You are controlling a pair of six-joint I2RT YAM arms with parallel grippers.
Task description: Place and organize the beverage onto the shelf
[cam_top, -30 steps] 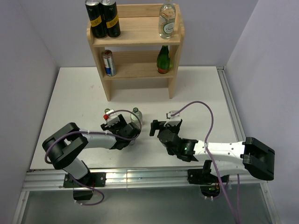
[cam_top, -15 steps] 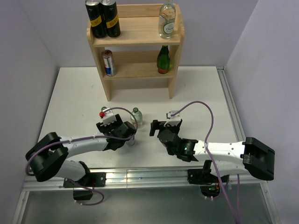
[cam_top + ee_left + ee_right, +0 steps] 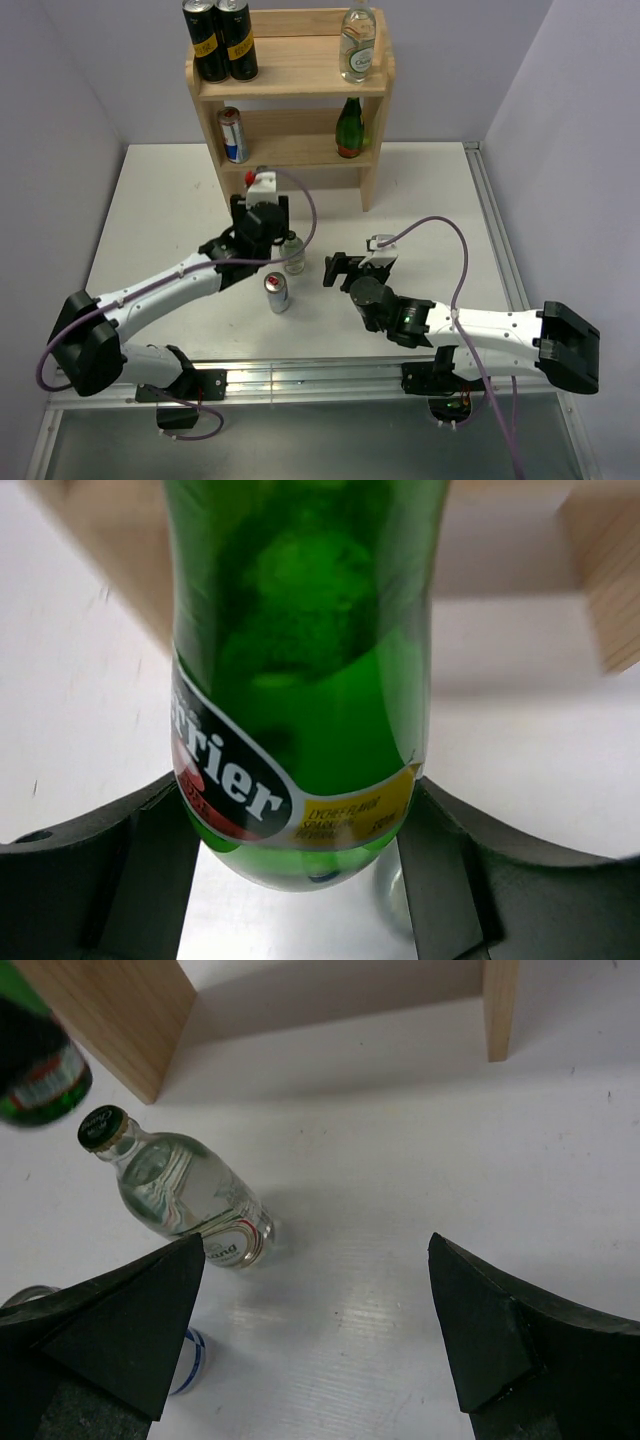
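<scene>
A green Perrier bottle (image 3: 300, 660) sits between the fingers of my left gripper (image 3: 295, 880), which is shut on its lower part. In the top view that gripper (image 3: 262, 225) hangs over the table in front of the pale wooden shelf (image 3: 290, 85) and covers most of the bottle. The same green bottle (image 3: 35, 1070) shows at the upper left of the right wrist view. A clear bottle (image 3: 293, 252) and a can (image 3: 277, 291) stand on the table. My right gripper (image 3: 340, 270) is open with nothing in it, to the right of the clear bottle (image 3: 185, 1195).
The shelf's top holds two black cans (image 3: 222, 40) and a clear bottle (image 3: 358, 45). Its middle tier holds a can (image 3: 233, 135) and a green bottle (image 3: 349, 128). The shelf's side panels (image 3: 110, 1010) stand just beyond the clear bottle. Walls close in the table.
My left arm has swung from the table's front toward the shelf, carrying the green bottle. The can it covered now stands in plain sight. The right arm shifted slightly.
</scene>
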